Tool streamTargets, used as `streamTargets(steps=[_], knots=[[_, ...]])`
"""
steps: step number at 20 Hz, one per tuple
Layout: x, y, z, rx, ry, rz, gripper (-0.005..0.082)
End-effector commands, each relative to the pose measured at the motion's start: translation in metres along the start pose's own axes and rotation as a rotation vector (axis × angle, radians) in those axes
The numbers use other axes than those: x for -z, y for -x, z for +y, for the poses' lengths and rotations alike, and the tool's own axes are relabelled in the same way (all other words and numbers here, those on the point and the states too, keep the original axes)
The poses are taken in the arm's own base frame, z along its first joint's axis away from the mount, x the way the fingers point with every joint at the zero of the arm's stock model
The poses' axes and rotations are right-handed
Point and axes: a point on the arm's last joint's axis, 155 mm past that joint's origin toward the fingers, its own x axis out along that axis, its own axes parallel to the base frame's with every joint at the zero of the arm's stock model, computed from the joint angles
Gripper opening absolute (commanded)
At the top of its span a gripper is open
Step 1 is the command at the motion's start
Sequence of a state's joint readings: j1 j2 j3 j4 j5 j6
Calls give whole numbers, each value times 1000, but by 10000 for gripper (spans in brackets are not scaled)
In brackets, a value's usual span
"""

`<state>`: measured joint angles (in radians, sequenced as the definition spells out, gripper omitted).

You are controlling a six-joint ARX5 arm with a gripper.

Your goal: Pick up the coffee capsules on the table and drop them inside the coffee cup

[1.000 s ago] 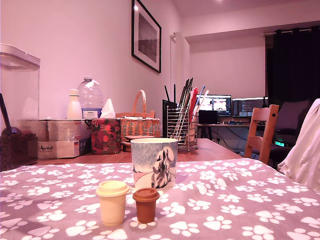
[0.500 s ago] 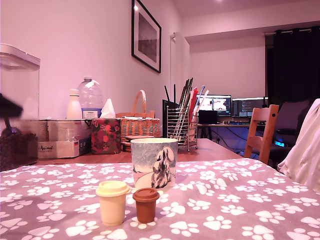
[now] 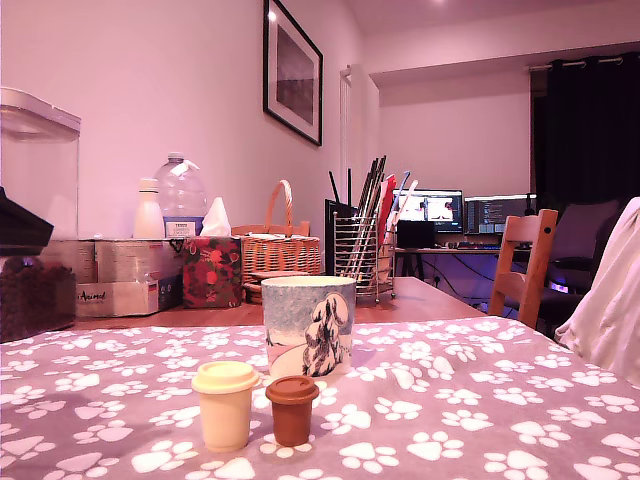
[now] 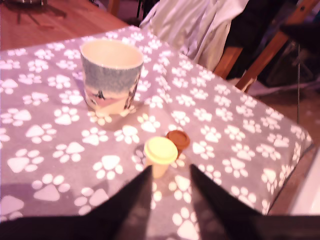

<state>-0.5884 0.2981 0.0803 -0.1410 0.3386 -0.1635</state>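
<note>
On the paw-print table (image 3: 480,420) stand a cream-yellow coffee capsule (image 3: 226,404) and a smaller brown coffee capsule (image 3: 292,409), side by side and upright. The illustrated coffee cup (image 3: 306,325) stands just behind them. In the wrist view my gripper (image 4: 170,171) hangs above the cloth, open, with nothing between its black fingers (image 4: 135,192). The cream capsule (image 4: 160,153) sits just beyond the fingertips, the brown capsule (image 4: 178,139) touching or nearly touching it, and the cup (image 4: 111,75) stands farther off. Only a dark part of my arm (image 3: 20,232) shows at the exterior view's left edge.
Behind the cloth are a wire utensil holder (image 3: 362,250), a wicker basket (image 3: 280,250), a tissue box (image 3: 211,270), bottles and a clear container (image 3: 35,200). A wooden chair (image 3: 525,262) and white fabric (image 3: 610,300) stand at the exterior view's right. The table edge (image 4: 295,165) is near the capsules.
A dark part of my arm has come in at the exterior view's left edge and settled lower. The capsules and the cup have stayed put.
</note>
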Motion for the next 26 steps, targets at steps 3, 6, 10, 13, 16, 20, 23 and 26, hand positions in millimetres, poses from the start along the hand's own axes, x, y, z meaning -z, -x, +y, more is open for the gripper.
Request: streamTargets(steps=[3,6,10,13,16,20,23,26], knots=[[10,-8,-5,26,-55,20,464],[10,-13,-5,13,-110,24,464],[17,-23,-1,-9,-153,58,464],[24,-32,1,-7,-161,87,464],[34,-40,5,-10,-152,127,463],[42,-51,9,-12,-150,148,463],[41,-57,10,-7,-177,139,463],[36,-58,10,-7,-234,121,463]])
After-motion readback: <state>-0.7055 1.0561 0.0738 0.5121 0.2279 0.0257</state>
